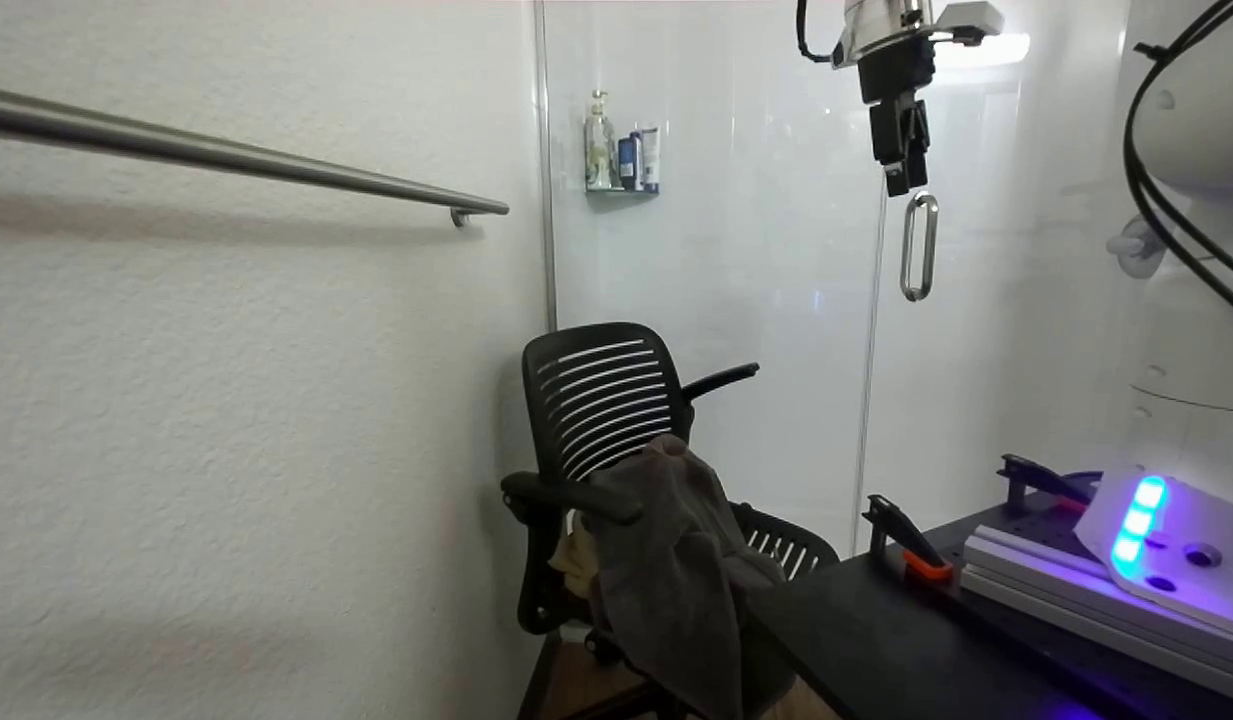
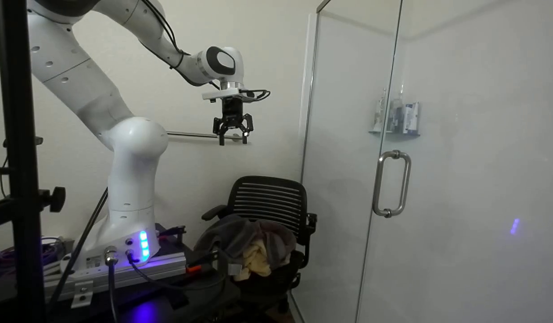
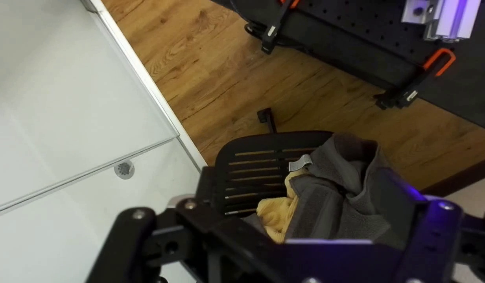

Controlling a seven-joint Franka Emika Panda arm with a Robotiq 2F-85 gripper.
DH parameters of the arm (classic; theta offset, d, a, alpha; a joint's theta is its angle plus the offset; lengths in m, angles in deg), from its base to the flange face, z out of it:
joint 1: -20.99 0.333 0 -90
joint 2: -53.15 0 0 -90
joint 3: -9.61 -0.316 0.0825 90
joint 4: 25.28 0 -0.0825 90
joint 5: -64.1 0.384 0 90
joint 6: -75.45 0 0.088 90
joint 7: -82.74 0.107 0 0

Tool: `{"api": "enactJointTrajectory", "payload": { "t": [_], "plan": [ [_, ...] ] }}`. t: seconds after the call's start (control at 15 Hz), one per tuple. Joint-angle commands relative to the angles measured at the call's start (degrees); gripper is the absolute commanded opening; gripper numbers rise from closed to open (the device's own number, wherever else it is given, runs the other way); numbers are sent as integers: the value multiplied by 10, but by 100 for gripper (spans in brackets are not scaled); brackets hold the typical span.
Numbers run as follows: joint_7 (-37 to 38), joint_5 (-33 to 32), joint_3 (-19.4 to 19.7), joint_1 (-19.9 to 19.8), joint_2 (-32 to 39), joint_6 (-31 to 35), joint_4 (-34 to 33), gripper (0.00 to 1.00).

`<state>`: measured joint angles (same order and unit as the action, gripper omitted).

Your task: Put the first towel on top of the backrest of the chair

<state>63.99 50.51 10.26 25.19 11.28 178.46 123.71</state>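
In an exterior view, we noted the dark grey cloth towel bunched on the black slatted office chair, in front of its backrest; a black armrest overlapped the towel's edge.

In an exterior view, the black two-fingered claw hung higher than the towel, well apart from it, jaws spread, holding nothing.

In the wrist view, rumpled yellow cloth showed beside the grey. We judged pick-up due: the claw needed to pinch a raised grey fold alone, clearing the armrest before draping over the backrest's top.
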Motion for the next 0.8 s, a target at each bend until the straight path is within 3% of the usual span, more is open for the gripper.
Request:
{"api": "enactJointTrajectory", "payload": {
  "t": [0.0,0.2,0.47,0.73],
  "plan": [
    [16,1,7,-3,28,-5,-14,100],
    [-1,27,8,24,132,24,-4,100],
    [-11,65,-27,63,254,20,-19,100],
    [-16,142,-43,77,318,40,-46,100]
  ]
}}
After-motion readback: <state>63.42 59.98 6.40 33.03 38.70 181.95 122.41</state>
